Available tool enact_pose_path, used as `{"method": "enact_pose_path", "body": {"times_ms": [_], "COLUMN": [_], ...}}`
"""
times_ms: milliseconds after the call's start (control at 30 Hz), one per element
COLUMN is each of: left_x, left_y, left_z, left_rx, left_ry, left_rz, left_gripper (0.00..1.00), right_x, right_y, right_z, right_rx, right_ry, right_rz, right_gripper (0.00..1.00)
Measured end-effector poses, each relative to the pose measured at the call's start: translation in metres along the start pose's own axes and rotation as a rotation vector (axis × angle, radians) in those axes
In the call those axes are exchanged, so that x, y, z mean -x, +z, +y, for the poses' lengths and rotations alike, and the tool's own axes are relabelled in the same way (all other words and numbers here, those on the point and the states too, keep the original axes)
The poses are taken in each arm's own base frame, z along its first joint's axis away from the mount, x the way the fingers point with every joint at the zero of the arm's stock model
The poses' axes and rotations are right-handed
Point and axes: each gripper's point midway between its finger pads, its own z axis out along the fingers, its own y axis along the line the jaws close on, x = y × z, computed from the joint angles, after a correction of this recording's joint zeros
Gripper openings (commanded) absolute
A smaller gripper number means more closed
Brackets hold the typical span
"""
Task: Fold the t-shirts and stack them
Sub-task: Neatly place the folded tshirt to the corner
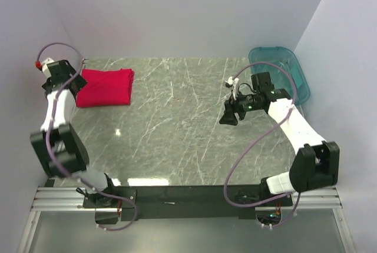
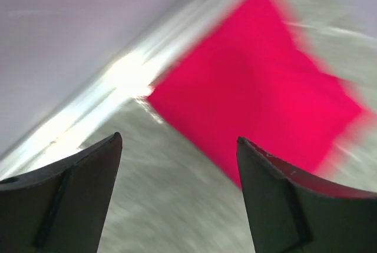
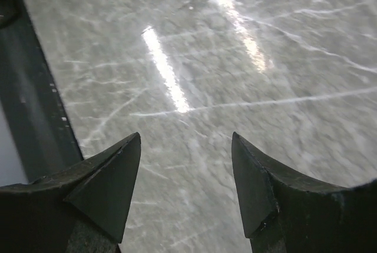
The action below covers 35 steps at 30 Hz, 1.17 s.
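Observation:
A folded red t-shirt point(image 1: 106, 87) lies flat at the table's far left; the left wrist view shows the same red t-shirt point(image 2: 259, 88), blurred, just beyond the fingers. My left gripper point(image 2: 179, 141) hangs over the shirt's left edge by the wall, its jaws wide apart with only bare table between them. The left gripper point(image 1: 73, 82) shows in the top view plainly at the end of its own arm. My right gripper point(image 1: 228, 115) hovers over the table's right half, and the right gripper point(image 3: 186, 137) stands open and empty above bare marble.
A teal plastic bin point(image 1: 280, 70) sits at the far right corner, behind the right arm. The grey marble table point(image 1: 177, 135) stretches between the arms. White walls close in at the left, back and right. A black rail point(image 3: 35, 106) runs along the table's edge.

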Motion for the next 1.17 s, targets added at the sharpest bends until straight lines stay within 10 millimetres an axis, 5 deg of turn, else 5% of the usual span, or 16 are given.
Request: {"method": "enact_pose_path", "body": {"times_ms": [167, 267, 333, 467, 667, 733, 967, 1167], "left_x": [0.008, -0.017, -0.043, -0.078, -0.065, -0.066, -0.107, -0.113], "left_y": [-0.103, -0.166, -0.199, -0.244, -0.304, -0.314, -0.285, -0.282], "left_z": [-0.069, -0.106, -0.117, -0.116, -0.074, -0.074, -0.064, -0.058], "left_rx": [-0.464, -0.798, -0.955, -1.040, -1.054, -1.091, -1.030, -1.002], "left_ry": [0.019, 0.078, 0.139, 0.233, 0.219, 0.239, 0.284, 0.289], "left_rz": [-0.098, -0.084, -0.046, -0.058, -0.301, -0.313, -0.145, -0.129], "left_gripper": [0.83, 0.93, 1.00, 1.00, 0.99, 0.99, 0.99, 0.99], "right_x": [-0.001, 0.004, 0.009, 0.009, 0.004, -0.005, -0.035, -0.040], "right_y": [-0.026, -0.054, -0.087, -0.151, -0.202, -0.208, -0.218, -0.227], "right_z": [-0.007, -0.018, -0.031, -0.040, -0.037, -0.041, -0.043, -0.041], "right_rx": [-0.209, -0.440, -0.660, -1.001, -1.229, -1.284, -1.393, -1.437], "right_ry": [-0.091, -0.135, -0.137, -0.002, 0.226, 0.291, 0.388, 0.409], "right_rz": [-0.009, -0.065, -0.159, -0.393, -0.618, -0.630, -0.628, -0.646], "right_gripper": [0.78, 1.00, 1.00, 1.00, 1.00, 1.00, 1.00, 1.00]}}
